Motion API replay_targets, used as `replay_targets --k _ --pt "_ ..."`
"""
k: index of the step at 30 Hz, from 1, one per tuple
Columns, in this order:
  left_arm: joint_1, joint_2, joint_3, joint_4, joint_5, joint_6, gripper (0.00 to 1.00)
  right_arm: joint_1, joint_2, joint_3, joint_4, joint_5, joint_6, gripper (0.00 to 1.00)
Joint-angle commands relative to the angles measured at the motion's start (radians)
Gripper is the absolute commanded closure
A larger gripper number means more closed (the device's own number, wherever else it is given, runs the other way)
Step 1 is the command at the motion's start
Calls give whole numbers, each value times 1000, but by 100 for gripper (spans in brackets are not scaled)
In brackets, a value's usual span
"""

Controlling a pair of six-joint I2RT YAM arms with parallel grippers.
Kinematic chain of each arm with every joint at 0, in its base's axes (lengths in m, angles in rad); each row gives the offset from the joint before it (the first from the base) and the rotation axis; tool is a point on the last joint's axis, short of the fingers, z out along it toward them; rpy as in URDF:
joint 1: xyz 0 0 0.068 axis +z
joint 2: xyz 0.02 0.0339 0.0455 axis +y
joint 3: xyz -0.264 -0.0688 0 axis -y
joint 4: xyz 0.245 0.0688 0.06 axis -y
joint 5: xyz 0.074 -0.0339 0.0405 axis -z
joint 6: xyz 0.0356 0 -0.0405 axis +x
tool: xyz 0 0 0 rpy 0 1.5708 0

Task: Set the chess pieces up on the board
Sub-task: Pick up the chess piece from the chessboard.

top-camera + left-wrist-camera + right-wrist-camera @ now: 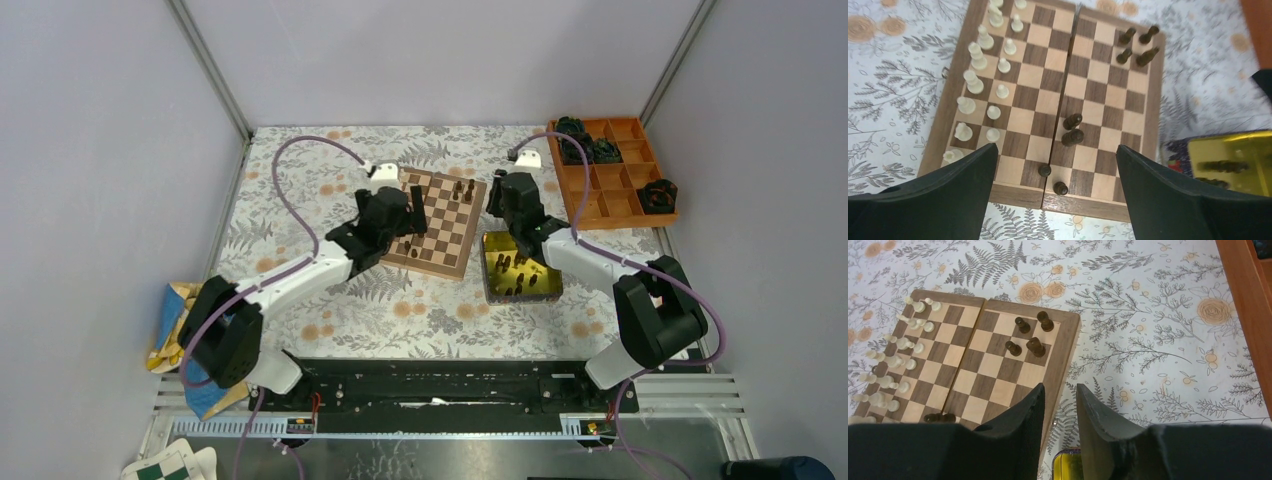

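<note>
The board (446, 235) lies in the middle of the flowered table. In the left wrist view the cream chess pieces (979, 62) stand in two rows along the left side of the board (1033, 77). Several dark chess pieces (1136, 46) stand at its far right corner, two (1072, 129) near the middle and two (1052, 179) by the near edge. My left gripper (1056, 150) hangs wide open over that near edge, holding nothing. My right gripper (1060, 387) stands partly open and empty over the right border of the board (1060, 355), and shows in the top view too (500, 212).
A shiny yellow tin (521, 268) with several dark pieces sits right of the board, under the right gripper. An orange compartment tray (612, 190) with black round lumps stands at the back right. A blue and yellow cloth (168, 322) lies at the left edge.
</note>
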Motion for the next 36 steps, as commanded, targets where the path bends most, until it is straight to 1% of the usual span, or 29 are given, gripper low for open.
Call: replay_targets --k 1,3,8,15,25,31,36 --pt "-25 95 30 59 -28 23 9 -19 -37 -22 116 11 50 64" --pt "-33 137 42 60 -17 16 15 -25 -31 -24 126 7 50 64" --pt "-42 200 64 89 -13 -3 24 -28 -19 -22 139 -9 47 64" --pt "-42 258 94 104 -4 0 28 -28 -17 -27 145 -9 36 64" --pt "-42 327 141 100 -16 -9 41 -28 -17 -30 149 -7 25 64" --pt "-42 358 168 86 -32 -14 52 -29 -17 -28 151 -6 21 64" --pt "-41 372 181 80 -52 -13 54 -28 -11 -30 156 -10 23 64"
